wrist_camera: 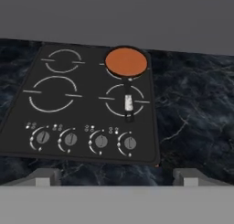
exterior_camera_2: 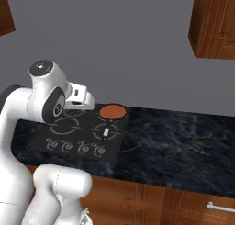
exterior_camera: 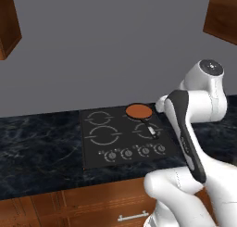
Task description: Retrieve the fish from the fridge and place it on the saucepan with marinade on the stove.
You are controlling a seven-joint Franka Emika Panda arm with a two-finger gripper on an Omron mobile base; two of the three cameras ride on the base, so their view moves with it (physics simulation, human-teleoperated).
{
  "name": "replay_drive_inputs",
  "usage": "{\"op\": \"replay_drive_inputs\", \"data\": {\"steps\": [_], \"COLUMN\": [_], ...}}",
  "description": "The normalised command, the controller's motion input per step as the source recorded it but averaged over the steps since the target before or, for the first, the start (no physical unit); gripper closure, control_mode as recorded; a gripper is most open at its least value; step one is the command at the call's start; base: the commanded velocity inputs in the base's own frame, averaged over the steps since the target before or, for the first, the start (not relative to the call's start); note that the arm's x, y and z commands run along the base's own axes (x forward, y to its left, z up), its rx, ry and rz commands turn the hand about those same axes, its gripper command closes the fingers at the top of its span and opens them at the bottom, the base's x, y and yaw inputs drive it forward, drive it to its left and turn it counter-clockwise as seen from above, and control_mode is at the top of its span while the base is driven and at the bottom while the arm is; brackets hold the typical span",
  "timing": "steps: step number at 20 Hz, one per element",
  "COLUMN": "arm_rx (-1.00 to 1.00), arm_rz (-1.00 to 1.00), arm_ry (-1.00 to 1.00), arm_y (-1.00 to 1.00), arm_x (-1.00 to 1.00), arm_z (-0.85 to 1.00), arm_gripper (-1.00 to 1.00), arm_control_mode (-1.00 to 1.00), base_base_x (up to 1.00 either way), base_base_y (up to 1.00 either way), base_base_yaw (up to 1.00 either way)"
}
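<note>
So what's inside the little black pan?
The saucepan holds flat orange-brown marinade right across. No fish lies on top; the pan's bottom is covered by the liquid.

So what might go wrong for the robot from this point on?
1. The gripper is open and empty, with no fish in sight, so the fetch may remain undone.
2. The saucepan is small and brimful of marinade; a drop from height could splash or miss.
3. Its handle lies across the front burner on the stove, where a low approach might knock it.
</note>
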Motion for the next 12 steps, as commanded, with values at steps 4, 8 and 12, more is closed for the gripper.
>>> {"op": "replay_drive_inputs", "data": {"steps": [4, 8, 12], "arm_rx": [0.00, 0.00, 0.00], "arm_rz": [-0.01, -0.01, 0.00], "arm_ry": [-0.11, -0.03, -0.01], "arm_y": [-0.04, 0.00, -0.01], "arm_x": [-0.65, -0.50, -0.35], "arm_z": [-0.32, -0.28, -0.22], "arm_gripper": [-1.00, -1.00, -1.00], "arm_control_mode": [-1.00, -1.00, -1.00], "base_base_x": [0.00, 0.00, 0.00], "base_base_y": [0.00, 0.00, 0.00], "base_base_yaw": [0.00, 0.00, 0.00]}}
